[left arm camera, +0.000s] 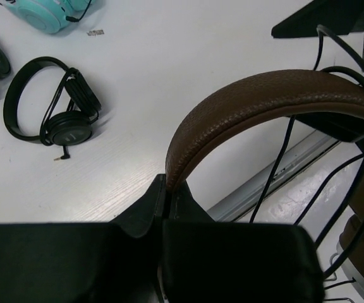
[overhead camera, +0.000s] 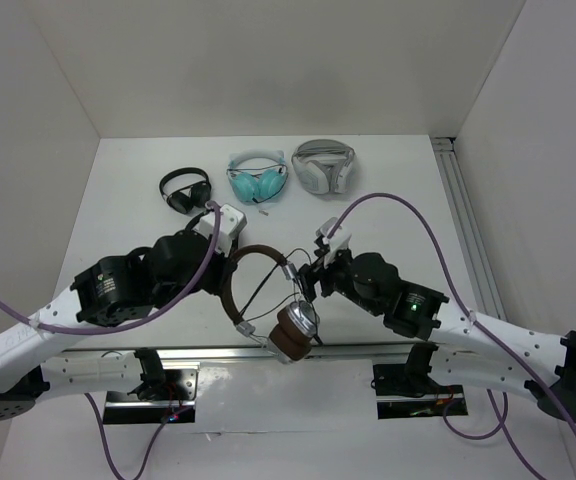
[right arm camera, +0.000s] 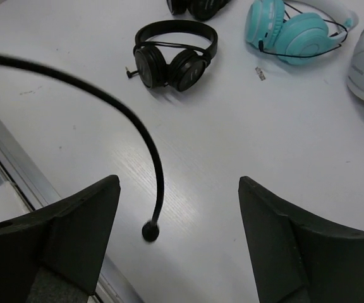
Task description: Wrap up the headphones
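Left arm [overhead camera: 28, 335]: runs from its base at lower left, reaching right and forward, dark wrist joints bunched near centre. Left pincer [overhead camera: 224, 268]: jaws closed tight on the headband of the headphones [overhead camera: 293, 335]. In the left wrist view its two dark fingers [left arm camera: 144, 211] meet at the band's lower end.

Right arm [overhead camera: 488, 335]: runs from its base at lower right toward centre, with a green light showing on one joint. Right pincer [overhead camera: 306, 280]: points left toward the left pincer, near it but apart. In the right wrist view its fingers [right arm camera: 81, 221] stand wide apart and hold nothing.
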You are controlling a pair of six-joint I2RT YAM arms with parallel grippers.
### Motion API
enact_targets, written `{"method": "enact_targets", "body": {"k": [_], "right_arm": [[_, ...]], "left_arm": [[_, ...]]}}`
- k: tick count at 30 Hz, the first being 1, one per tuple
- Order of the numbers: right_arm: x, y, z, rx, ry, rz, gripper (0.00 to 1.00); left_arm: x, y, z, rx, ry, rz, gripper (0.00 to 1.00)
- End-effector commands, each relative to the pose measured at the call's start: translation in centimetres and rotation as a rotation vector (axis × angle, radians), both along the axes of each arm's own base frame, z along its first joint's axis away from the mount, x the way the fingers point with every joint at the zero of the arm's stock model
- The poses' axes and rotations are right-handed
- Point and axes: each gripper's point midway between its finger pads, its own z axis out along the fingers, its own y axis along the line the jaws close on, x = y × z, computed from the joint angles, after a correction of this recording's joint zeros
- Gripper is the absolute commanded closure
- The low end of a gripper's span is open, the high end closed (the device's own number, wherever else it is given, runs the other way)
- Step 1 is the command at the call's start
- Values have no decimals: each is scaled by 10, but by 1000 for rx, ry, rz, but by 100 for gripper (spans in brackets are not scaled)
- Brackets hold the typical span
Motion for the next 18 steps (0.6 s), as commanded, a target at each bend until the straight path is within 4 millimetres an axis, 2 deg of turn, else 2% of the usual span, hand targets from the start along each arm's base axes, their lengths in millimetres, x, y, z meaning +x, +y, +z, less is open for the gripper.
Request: {"method": "enact_targets", "body": {"k": [1,3,6,9,11,14,15,16,18], "right_arm": [[3,-7,8,88,5,-60,16],[5,-15,1,93,16,-103,16],[5,-25,2,141,21,-146,15],[1,-35,20,215,-5,-156,12],[1,-47,29,268,-4,-201,7],[1,-60,40,313,11,-260,7],[1,-64,34,290,30,-280,6],[4,-70,39,297,33,-317,6],[4,-79,30,276,74,-370,6]], "left_arm": [[15,-24,54,-243,-93,52,100],[16,-25,57,-257,-100,52,100],[17,-26,61,-279,-111,51,100],[17,-28,60,-294,-119,51,100],[18,-27,60,-314,-114,68,100],[20,-28,57,-339,-122,85,100],[21,-29,53,-342,-114,89,100],[22,-27,61,-376,-127,104,100],[24,-28,52,-368,-120,117,100]]}}
